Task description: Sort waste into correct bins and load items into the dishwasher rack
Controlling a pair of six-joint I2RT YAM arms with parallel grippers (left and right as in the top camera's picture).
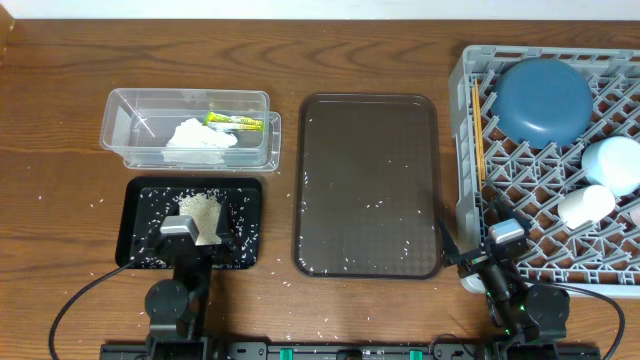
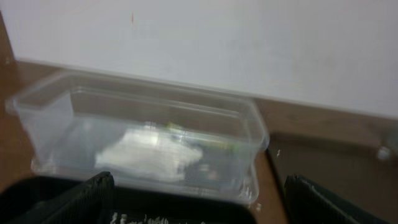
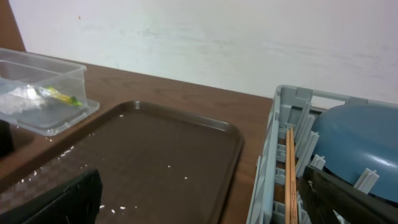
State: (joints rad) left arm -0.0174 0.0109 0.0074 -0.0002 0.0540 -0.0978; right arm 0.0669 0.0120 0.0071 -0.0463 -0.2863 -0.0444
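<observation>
The clear tub (image 1: 122, 135) holds the crumpled tissue (image 1: 200, 137) and the yellow-green wrapper (image 1: 235, 122); it also shows in the left wrist view (image 2: 50, 118). The black tray (image 1: 140, 215) holds a pile of rice (image 1: 201, 211). The grey rack (image 1: 462, 90) holds the dark-blue bowl (image 1: 545, 100), the light-blue bowl (image 1: 613, 163), the white cup (image 1: 585, 205) and the chopsticks (image 1: 478, 125). My left gripper (image 1: 188, 240) is open and empty over the middle of the black tray. My right gripper (image 1: 482, 238) is open and empty at the rack's near left corner.
The brown serving tray (image 1: 368, 185) lies between the bins and the rack, with a few rice grains on it. Loose grains are scattered on the wooden table around the black tray. A white wall stands behind the table.
</observation>
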